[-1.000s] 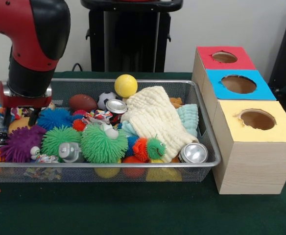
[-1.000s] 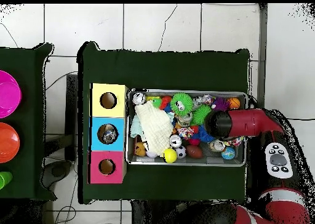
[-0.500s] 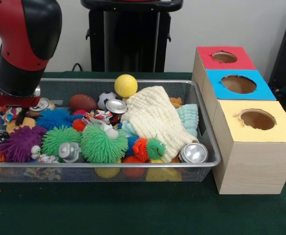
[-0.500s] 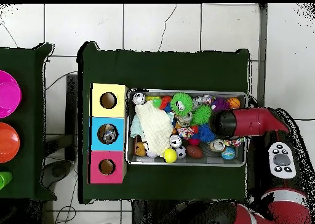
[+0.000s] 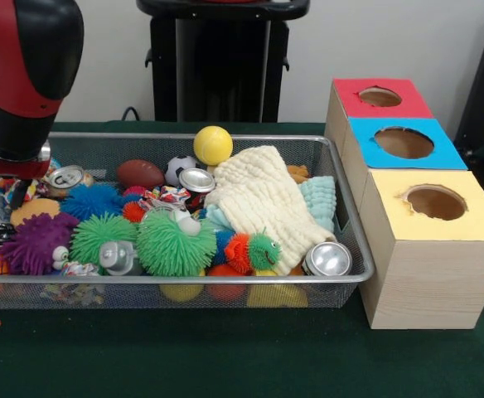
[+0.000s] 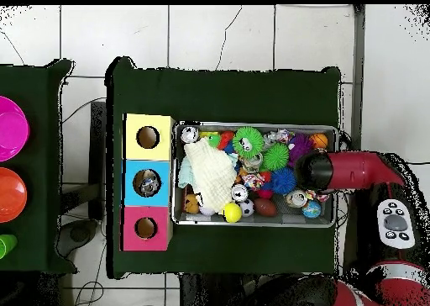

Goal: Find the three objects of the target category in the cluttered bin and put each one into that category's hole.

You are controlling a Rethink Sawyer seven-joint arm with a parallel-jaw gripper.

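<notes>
I hang the gripper (image 5: pixel 14 178) over the bin's (image 5: pixel 354 249) end farthest from the boxes; nearest can (image 5: pixel 65 176) lies just beside it toward the boxes (fingers hidden, grip state unclear).

The front camera sits low and close at the counter (image 5: pixel 225 365) edge, facing across the bin (image 5: pixel 184 282) and the three boxes (image 5: pixel 408 191) toward the wall. The overhead camera looks straight down from high up, taking in the whole counter (image 6: pixel 227 92), floor tiles (image 6: pixel 201 34) and a second table (image 6: pixel 25 168). Both share bin (image 6: pixel 336 176), boxes (image 6: pixel 147 182) and arm (image 6: pixel 353 170).
</notes>
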